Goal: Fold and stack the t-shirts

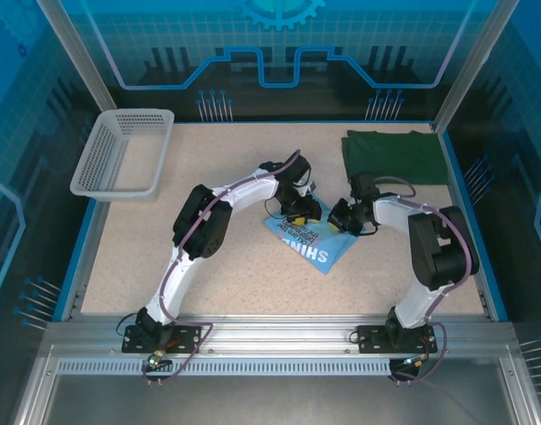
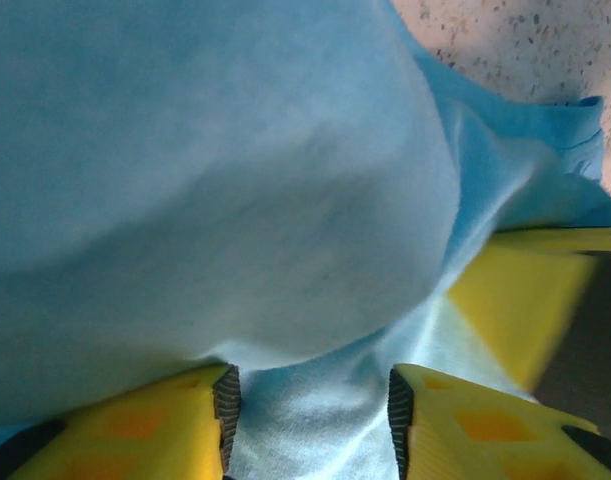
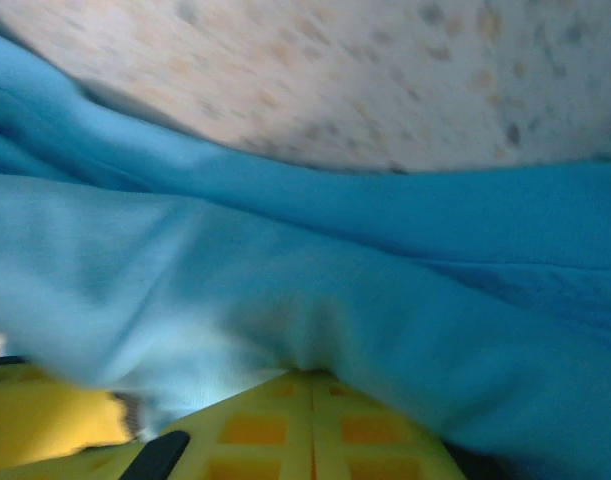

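The light sky-blue t-shirt (image 1: 313, 237) with white lettering lies bunched in the middle of the table, and both grippers are at its back edge. My left gripper (image 1: 297, 212) (image 2: 310, 415) stands open over it; blue cloth (image 2: 235, 180) lies loose between the yellow fingers (image 2: 200, 410). My right gripper (image 1: 343, 218) (image 3: 315, 375) is shut, its yellow fingers pressed together with a pucker of the blue shirt (image 3: 285, 280) pinched at their tip. The dark green t-shirt (image 1: 394, 156) lies folded flat at the back right corner.
A white mesh basket (image 1: 124, 152) stands at the back left corner. Speckled beige tabletop (image 1: 164, 274) stretches to the blue side walls. A blurred yellow finger of the other gripper (image 2: 525, 300) is close on the right in the left wrist view.
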`<state>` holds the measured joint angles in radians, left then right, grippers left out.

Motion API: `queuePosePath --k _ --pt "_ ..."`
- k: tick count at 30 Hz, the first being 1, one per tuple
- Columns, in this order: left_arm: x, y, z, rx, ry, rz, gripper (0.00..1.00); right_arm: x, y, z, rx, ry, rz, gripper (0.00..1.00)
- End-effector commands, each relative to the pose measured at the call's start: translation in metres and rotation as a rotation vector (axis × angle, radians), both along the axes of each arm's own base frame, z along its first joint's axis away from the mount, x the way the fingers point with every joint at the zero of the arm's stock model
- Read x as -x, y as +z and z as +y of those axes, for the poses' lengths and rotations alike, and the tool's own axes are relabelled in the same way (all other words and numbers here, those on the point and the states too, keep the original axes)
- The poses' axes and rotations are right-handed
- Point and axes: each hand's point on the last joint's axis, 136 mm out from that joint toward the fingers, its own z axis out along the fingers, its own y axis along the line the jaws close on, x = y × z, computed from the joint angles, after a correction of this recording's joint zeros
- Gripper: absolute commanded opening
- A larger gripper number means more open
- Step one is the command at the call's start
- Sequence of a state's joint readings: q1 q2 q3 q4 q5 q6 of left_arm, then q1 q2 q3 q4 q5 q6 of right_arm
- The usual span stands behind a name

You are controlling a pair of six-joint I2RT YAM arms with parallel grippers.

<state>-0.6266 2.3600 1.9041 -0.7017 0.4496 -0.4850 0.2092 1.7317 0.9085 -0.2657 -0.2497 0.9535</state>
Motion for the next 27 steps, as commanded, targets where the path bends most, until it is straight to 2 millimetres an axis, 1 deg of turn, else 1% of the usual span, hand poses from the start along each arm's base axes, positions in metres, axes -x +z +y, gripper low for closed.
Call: queuePosePath --k 1,2,3,4,6,8,10,12,14,16,17,19,21,23,25,27 --pt "0.0 -0.003 0.012 -0.061 0.049 0.009 0.49 0.034 -0.021 -0.006 0.016 -0.033 0.138 0.1" --pt "-0.005 0.0 0.013 -0.063 0.065 -0.002 0.51 0.042 -0.025 -0.01 0.027 -0.035 0.153 0.11" --pt "-0.011 0.002 0.017 -0.071 0.092 -0.009 0.52 0.048 -0.025 -0.015 0.042 -0.036 0.157 0.15" --pt "-0.018 0.004 0.021 -0.08 0.118 -0.016 0.52 0.055 -0.026 -0.02 0.066 -0.039 0.162 0.22" --pt "-0.03 0.003 0.031 -0.107 0.17 -0.016 0.52 0.06 -0.023 -0.029 0.092 -0.044 0.148 0.36" --pt "-0.042 0.001 0.04 -0.116 0.212 -0.01 0.53 0.059 -0.017 -0.032 0.088 -0.04 0.107 0.47" --pt "-0.054 0.005 0.046 -0.114 0.233 -0.01 0.55 0.057 -0.007 -0.036 0.106 -0.028 0.064 0.54" --pt "-0.063 0.013 0.049 -0.103 0.244 -0.022 0.57 0.055 0.0 -0.041 0.111 -0.032 0.036 0.57" --pt "-0.07 0.024 0.047 -0.079 0.252 -0.04 0.58 0.056 0.005 -0.047 0.108 -0.048 0.032 0.56" --pt "-0.073 0.039 0.041 -0.041 0.247 -0.059 0.59 0.056 0.016 -0.051 0.108 -0.051 0.002 0.56" --pt "-0.074 0.049 0.033 -0.002 0.237 -0.068 0.57 0.055 0.023 -0.052 0.109 -0.055 -0.016 0.55" --pt "-0.07 0.068 0.012 0.096 0.198 -0.081 0.51 0.054 0.035 -0.054 0.111 -0.064 -0.049 0.51" --pt "-0.061 0.085 -0.016 0.198 0.137 -0.087 0.43 0.056 0.041 -0.06 0.13 -0.078 -0.061 0.47" --pt "-0.049 0.091 -0.04 0.265 0.083 -0.077 0.35 0.06 0.038 -0.068 0.148 -0.102 -0.032 0.38" --pt "-0.036 0.089 -0.059 0.309 0.037 -0.056 0.3 0.064 0.031 -0.073 0.139 -0.112 -0.01 0.31" --pt "-0.027 0.079 -0.072 0.328 0.007 -0.026 0.26 0.067 0.023 -0.077 0.12 -0.124 0.017 0.26"
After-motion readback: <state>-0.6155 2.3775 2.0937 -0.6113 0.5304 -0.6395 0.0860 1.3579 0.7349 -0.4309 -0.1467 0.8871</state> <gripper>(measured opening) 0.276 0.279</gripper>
